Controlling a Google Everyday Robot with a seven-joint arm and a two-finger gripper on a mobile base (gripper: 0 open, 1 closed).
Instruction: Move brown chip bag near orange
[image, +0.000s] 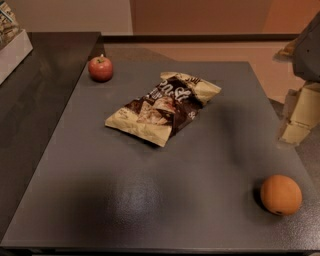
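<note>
While a small red apple (100, 68) sits at the far left corner of the grey desk (125, 200), it has no part in this job. To its right, in the far middle of the desk, the brown chip bag (162, 107) lies flat and slanted, and nothing touches it. The orange (281, 195) rests at the near right, well apart from the bag, with bare desk between them. At the right edge, the tool (299, 120) hangs away from the bag. It is released, not clenched. So the job looks barely begun. The bag is not yet gripped, and it must go all the way across to the orange.
</note>
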